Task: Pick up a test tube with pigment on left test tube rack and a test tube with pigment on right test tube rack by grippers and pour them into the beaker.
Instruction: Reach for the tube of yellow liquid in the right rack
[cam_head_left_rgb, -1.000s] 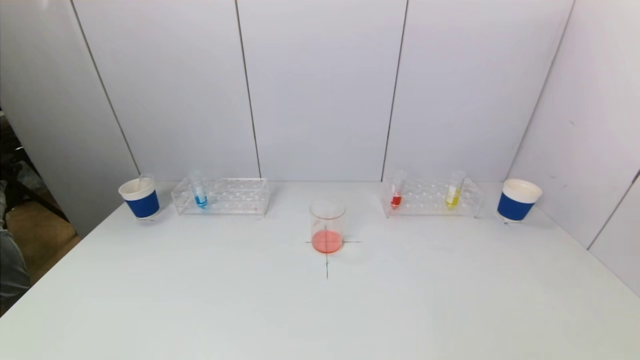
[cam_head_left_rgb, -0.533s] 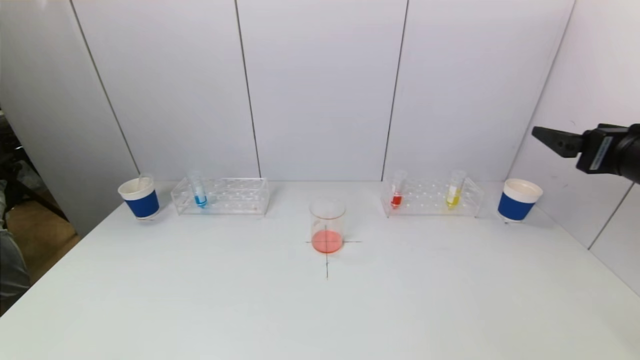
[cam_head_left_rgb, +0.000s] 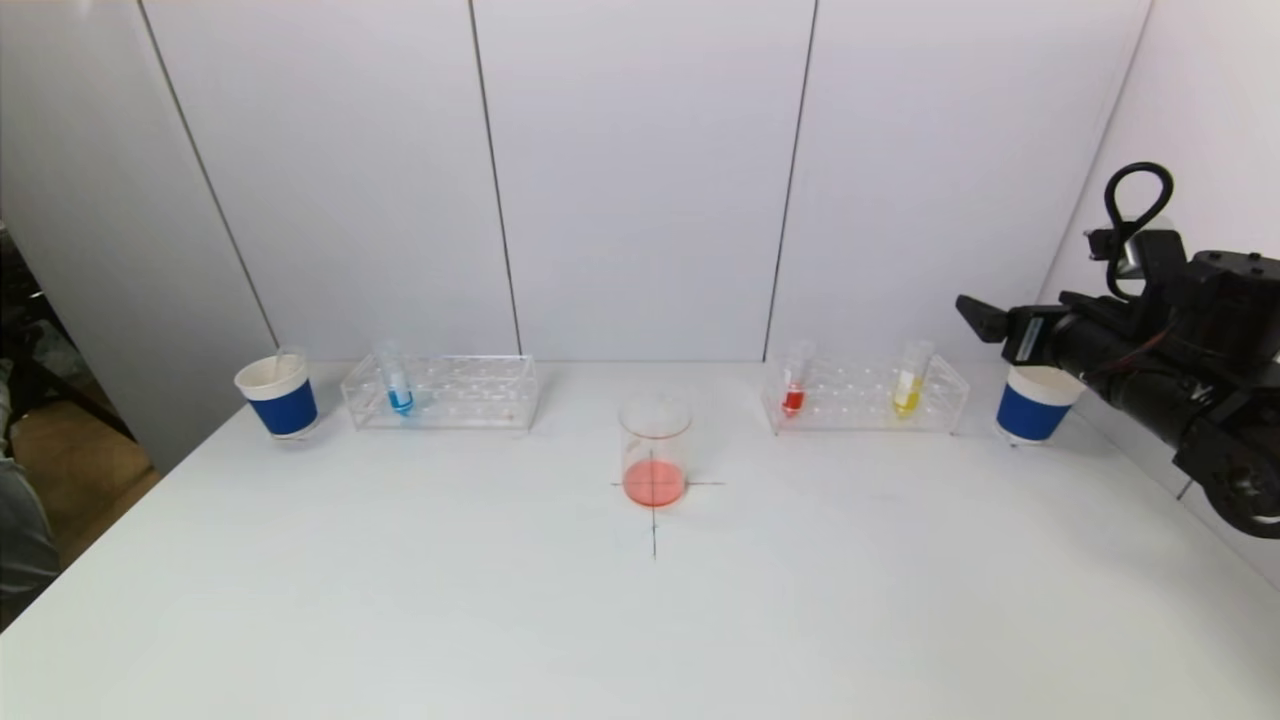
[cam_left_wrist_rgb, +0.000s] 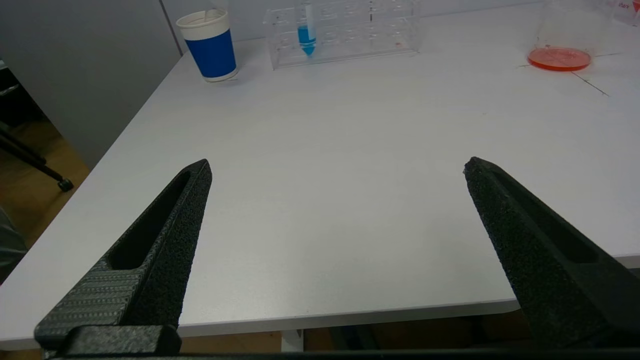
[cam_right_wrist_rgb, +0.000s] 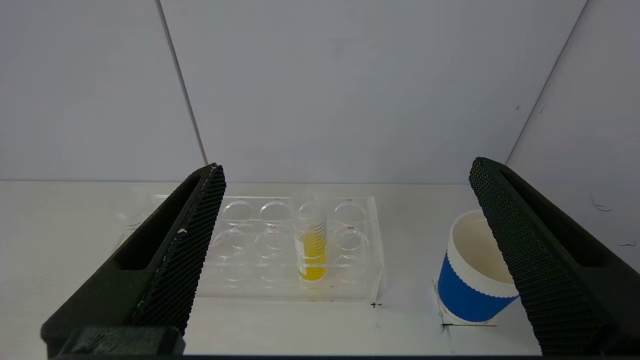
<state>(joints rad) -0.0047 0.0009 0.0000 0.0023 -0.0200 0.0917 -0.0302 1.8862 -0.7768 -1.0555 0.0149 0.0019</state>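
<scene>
The clear beaker (cam_head_left_rgb: 655, 450) with red liquid stands at the table's centre on a cross mark. The left rack (cam_head_left_rgb: 442, 392) holds a blue-pigment tube (cam_head_left_rgb: 397, 385). The right rack (cam_head_left_rgb: 865, 393) holds a red-pigment tube (cam_head_left_rgb: 794, 383) and a yellow-pigment tube (cam_head_left_rgb: 908, 380), which also shows in the right wrist view (cam_right_wrist_rgb: 312, 245). My right gripper (cam_head_left_rgb: 980, 318) is open and empty, in the air to the right of the right rack, facing the yellow tube. My left gripper (cam_left_wrist_rgb: 337, 167) is open and empty near the table's front left edge, outside the head view.
A blue-and-white paper cup (cam_head_left_rgb: 281, 395) stands left of the left rack. Another (cam_head_left_rgb: 1035, 404) stands right of the right rack, below my right arm. Grey wall panels close the back and right side. The table edge drops off at the left.
My right arm has come into the head view from the right and moved left and down, towards the right rack. Nothing on the table has moved.
</scene>
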